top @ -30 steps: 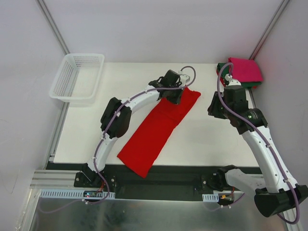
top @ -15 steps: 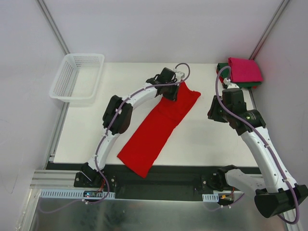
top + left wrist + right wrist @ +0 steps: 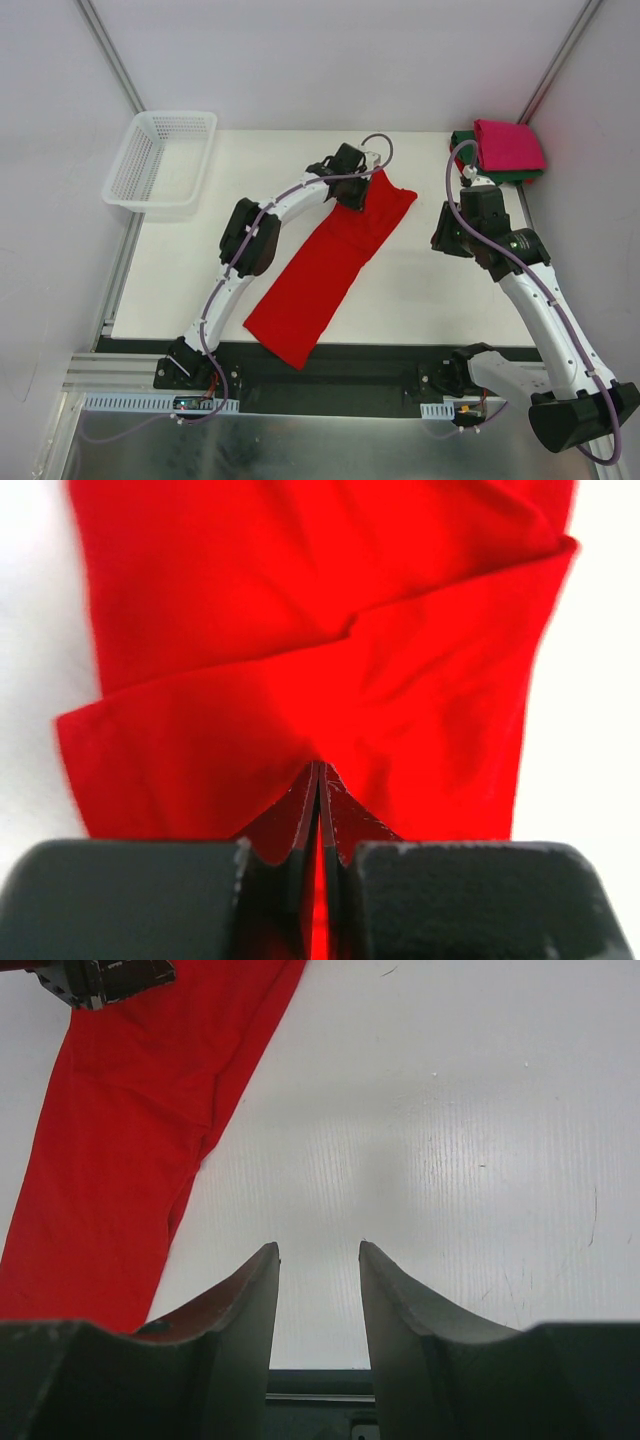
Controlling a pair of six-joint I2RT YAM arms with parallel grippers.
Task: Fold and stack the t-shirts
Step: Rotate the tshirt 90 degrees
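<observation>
White surface is crossed by the red t-shirt, its far end under the shut, empty left hand, likely for folding; the right hand is held parted, empty.

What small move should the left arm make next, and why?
Probably open at the far end to grasp the cloth. The left gripper is shut and empty above the red t-shirt, which lies as a long strip; the right gripper is open, empty.

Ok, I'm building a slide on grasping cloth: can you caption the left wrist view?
Left hand shut and empty just over the red t-shirt lying on the white table.
</observation>
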